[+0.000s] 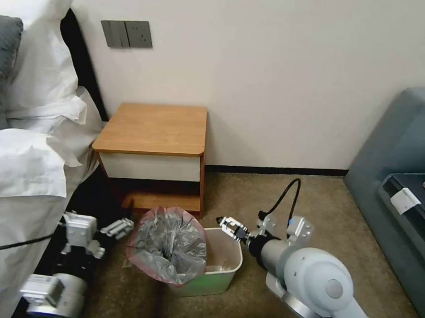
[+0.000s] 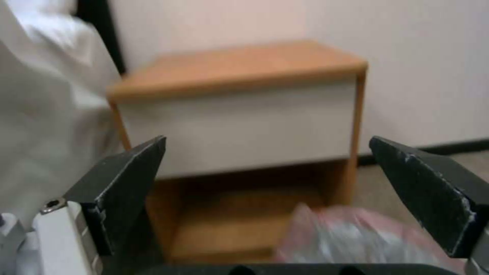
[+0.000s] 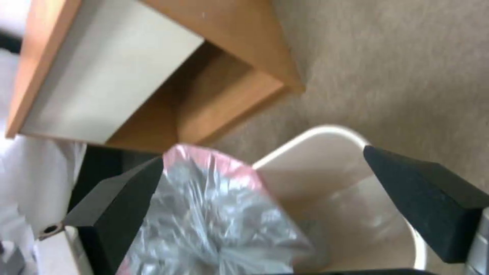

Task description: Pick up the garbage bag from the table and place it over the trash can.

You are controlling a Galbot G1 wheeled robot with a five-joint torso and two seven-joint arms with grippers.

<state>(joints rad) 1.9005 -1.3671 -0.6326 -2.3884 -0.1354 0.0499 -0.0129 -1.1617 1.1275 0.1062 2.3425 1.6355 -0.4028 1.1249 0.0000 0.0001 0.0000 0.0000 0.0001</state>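
Pincer left (image 1: 122,228) gapes wide beside the trash can (image 1: 225,270); pincer right (image 1: 227,225) gapes above it; garbage bag (image 1: 169,245) drapes its left end.

Thin crinkly translucent grey plastic garbage bag with pink-red rim (image 1: 169,245) sits crumpled and bunched over the left part of the small cream-beige rectangular plastic trash can (image 1: 225,263), mouth gaping upward, covering only that side; the can's right half stays bare, interior visible. Can stands on beige carpet just in front of the small wooden nightstand table (image 1: 154,129), orange-brown top, white drawer front, low open shelf, against the wall.
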